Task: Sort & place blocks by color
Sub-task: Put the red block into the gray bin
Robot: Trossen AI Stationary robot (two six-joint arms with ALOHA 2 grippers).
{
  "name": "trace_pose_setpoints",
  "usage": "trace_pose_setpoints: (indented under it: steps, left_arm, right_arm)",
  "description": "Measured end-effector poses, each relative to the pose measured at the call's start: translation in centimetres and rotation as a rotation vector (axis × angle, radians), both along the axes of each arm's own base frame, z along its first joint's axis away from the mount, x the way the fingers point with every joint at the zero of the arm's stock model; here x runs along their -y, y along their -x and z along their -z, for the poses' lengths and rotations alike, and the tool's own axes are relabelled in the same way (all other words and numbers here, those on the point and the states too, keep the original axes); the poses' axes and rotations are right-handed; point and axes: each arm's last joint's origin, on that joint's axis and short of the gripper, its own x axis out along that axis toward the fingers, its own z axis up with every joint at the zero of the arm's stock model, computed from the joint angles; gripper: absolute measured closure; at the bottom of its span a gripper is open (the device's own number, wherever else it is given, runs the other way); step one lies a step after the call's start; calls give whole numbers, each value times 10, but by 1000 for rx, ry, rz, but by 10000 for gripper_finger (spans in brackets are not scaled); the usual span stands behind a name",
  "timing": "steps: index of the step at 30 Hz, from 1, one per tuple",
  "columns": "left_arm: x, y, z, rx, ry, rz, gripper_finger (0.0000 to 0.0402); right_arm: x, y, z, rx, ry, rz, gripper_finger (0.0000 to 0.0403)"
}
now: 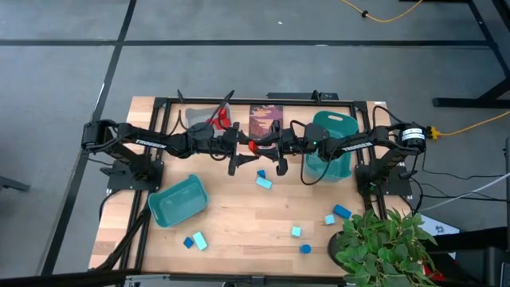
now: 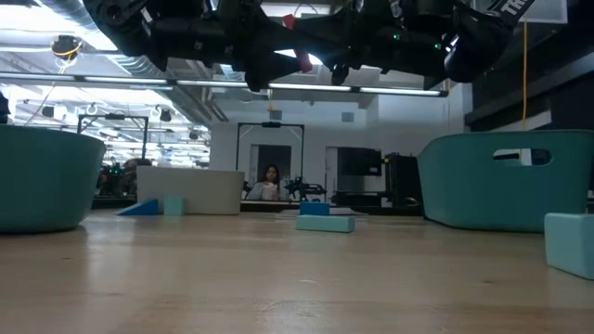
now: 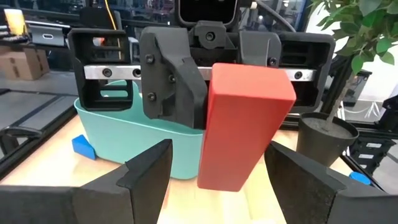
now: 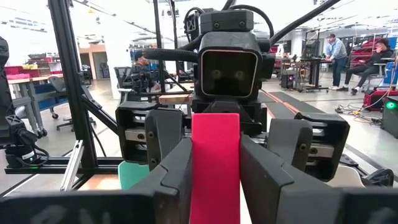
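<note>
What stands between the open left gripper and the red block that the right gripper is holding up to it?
Nothing visible. The red block, clamped in the right gripper, hangs just ahead of the open left gripper, facing its gap in mid-air.

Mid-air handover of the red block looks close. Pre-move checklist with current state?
1. Right gripper shut on the red block: ok, fingers press both sides in the right wrist view.
2. Left gripper open to receive: ok, its fingers stand wide either side of the block.
3. Left fingers touching the block: not ok, a gap shows on one side.
4. Block lifted off the table: ok, both grippers hang high in the low view.
5. Teal bins out of the way: ok, neither lies under the meeting point in the high view.
6. Which bin takes red: cannot tell.
</note>
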Motion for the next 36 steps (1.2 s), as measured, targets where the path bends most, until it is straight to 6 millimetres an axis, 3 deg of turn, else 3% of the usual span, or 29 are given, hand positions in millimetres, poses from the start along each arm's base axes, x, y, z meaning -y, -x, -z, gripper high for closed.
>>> trace_pose_setpoints:
  steps: [7, 21, 36]
  left_arm:
    - [0, 0, 0, 5, -1, 0, 169]
    - [0, 0, 0, 5, -8, -1, 296]
    - [0, 0, 0, 3, 1, 4, 300]
  right_arm:
    - [0, 0, 0, 0, 0, 0, 299]
    - [0, 0, 0, -4, -9, 0, 299]
    - [0, 0, 1, -8, -31, -20, 254]
